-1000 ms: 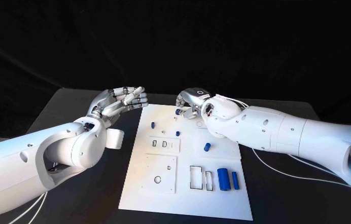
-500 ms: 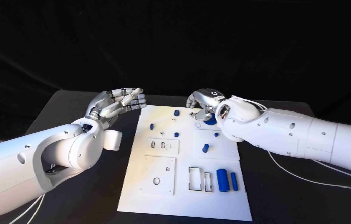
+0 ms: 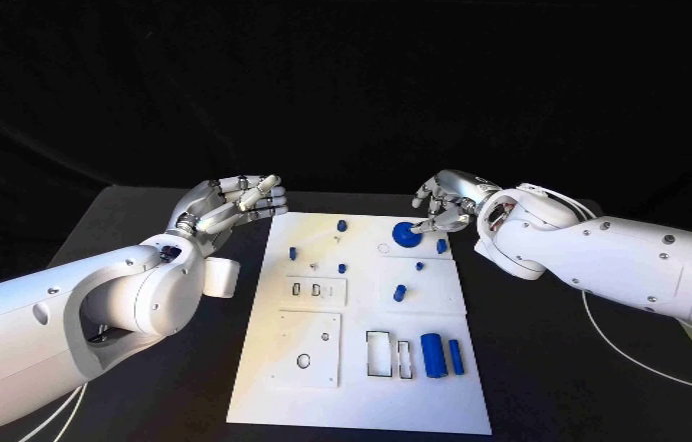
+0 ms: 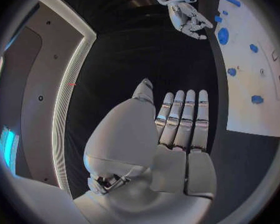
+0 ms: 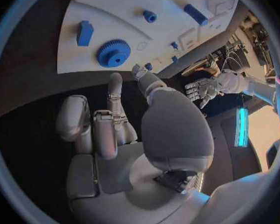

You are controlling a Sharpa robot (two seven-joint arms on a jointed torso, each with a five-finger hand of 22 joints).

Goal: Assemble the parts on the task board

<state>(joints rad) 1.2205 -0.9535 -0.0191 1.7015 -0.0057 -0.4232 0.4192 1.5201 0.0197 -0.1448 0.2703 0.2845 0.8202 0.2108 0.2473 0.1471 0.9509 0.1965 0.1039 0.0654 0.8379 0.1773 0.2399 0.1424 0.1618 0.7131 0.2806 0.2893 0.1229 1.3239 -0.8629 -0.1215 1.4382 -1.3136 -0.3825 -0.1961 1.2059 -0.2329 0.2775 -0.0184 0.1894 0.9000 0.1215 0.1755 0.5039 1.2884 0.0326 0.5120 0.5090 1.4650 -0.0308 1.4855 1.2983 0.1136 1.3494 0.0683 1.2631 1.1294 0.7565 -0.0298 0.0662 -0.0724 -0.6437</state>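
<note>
Right robot hand (image 3: 450, 205) hovers empty, fingers loosely apart, just beside the blue gear (image 3: 408, 234) seated at the board's (image 3: 361, 402) far end, while the left robot hand (image 3: 231, 205) waits part open off the board's edge, out of the way.

arms: glossy white rounded shells, small dark round screw holes along the casing | left hand (image 3: 235, 202): silver metal, segmented fingers (image 4: 185, 119) with dark bands between segments | right hand (image 3: 450, 202): same silver build, smooth domed back behind the fingers (image 5: 115, 122) | cables: thin white leads under both forearms
</note>
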